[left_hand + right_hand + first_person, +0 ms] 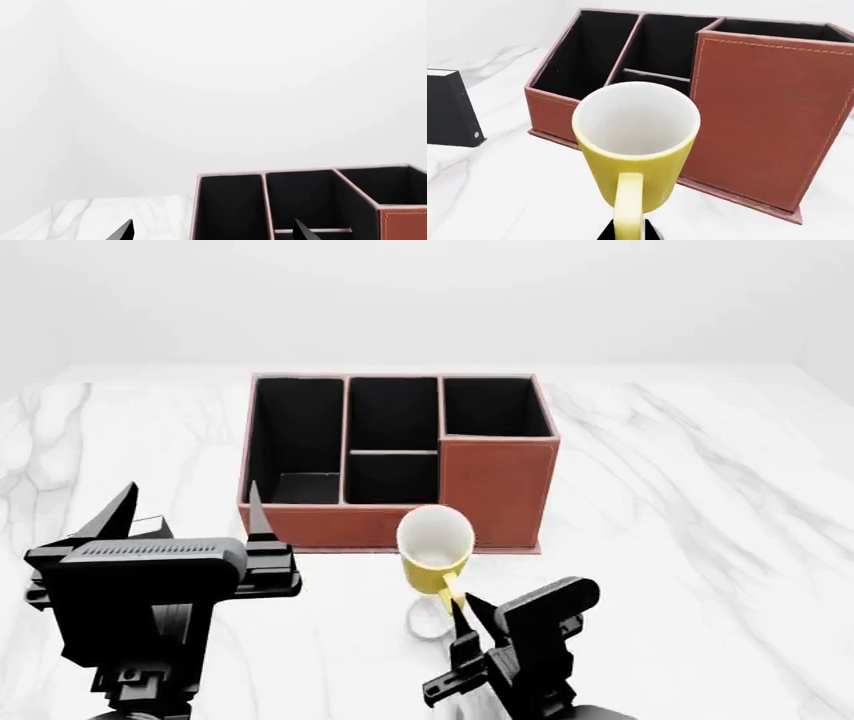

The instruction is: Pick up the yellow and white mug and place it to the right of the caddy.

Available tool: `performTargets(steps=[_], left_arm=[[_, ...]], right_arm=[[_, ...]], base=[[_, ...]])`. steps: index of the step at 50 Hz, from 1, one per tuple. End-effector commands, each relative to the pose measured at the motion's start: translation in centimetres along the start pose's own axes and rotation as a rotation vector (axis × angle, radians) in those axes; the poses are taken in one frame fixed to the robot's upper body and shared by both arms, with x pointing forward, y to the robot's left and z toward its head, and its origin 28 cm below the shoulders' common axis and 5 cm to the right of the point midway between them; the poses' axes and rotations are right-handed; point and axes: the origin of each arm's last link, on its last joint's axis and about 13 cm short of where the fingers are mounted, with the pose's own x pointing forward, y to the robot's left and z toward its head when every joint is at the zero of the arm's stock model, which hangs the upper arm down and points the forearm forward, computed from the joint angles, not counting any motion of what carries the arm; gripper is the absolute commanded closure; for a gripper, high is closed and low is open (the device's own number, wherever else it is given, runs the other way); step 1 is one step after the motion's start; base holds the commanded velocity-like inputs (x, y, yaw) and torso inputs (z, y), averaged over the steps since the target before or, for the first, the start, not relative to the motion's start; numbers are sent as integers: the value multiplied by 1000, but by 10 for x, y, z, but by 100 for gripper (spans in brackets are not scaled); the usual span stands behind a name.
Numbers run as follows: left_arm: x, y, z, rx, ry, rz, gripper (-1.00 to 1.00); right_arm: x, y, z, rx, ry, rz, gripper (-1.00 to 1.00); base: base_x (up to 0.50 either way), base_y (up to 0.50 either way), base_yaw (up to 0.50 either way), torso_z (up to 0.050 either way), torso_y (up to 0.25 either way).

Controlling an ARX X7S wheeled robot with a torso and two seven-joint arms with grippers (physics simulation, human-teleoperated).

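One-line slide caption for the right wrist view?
Right gripper holds the yellow and white mug by its handle, lifted before the caddy.

— Any lettering, labels or numbers legible anywhere?
— None. The caddy [497, 490] shows only plain stitched panels, the mug [638, 150] bare yellow and white, and the marble table [694, 540] carries no marks.
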Motion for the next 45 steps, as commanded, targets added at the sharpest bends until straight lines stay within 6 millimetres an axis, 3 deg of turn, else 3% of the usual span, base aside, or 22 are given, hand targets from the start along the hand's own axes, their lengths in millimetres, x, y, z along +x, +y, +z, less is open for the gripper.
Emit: performTargets(steps=[1,26,45], left_arm=[[0,-1,0,0,0,0,-100],[0,1,1,-2,-1,8,-100],[0,2,-2,-1,2,8,-100]], right_arm=[[-21,-20,8,-14,-53,-144,100],[-51,-51,14,-4,-56,-430,100],[-29,-69,31,-3,-68,-481,100]], base=[[0,0,0,0,0],[0,0,0,0,1],[0,0,0,0,1]])
